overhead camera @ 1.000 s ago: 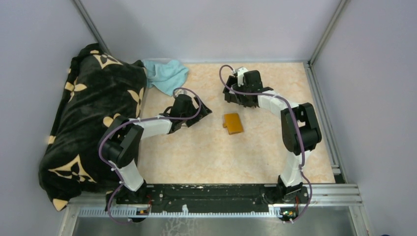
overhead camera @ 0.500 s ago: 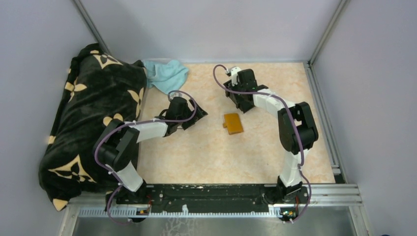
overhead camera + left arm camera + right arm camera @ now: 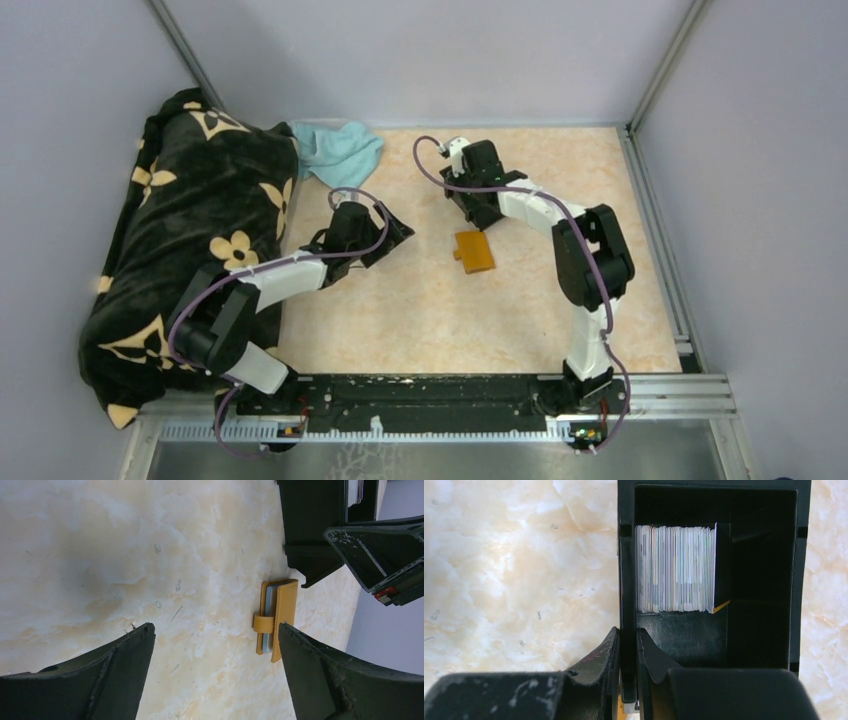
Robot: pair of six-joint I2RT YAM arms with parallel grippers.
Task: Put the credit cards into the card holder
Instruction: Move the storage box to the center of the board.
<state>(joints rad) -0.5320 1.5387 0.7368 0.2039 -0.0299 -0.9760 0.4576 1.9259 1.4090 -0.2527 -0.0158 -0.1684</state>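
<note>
The orange card holder (image 3: 473, 250) lies closed on the table's middle; the left wrist view shows it (image 3: 277, 620) edge-on with its tab and a grey card inside. The credit cards (image 3: 676, 569) stand as a packed pale stack inside the black tray (image 3: 764, 630). My right gripper (image 3: 627, 632) is shut on the tray's left wall, one finger outside and one inside; from above it (image 3: 480, 205) sits just behind the card holder. My left gripper (image 3: 216, 627) is open and empty over bare table, left of the card holder (image 3: 385, 235).
A black floral blanket (image 3: 180, 240) fills the left side, with a teal cloth (image 3: 340, 150) at the back left. Grey walls enclose the marbled table (image 3: 420, 310). The tray and right gripper show at the left wrist view's top right (image 3: 310, 520).
My right gripper has moved left with the black tray in its grip. My left arm has pulled back to the left. The card holder has not moved.
</note>
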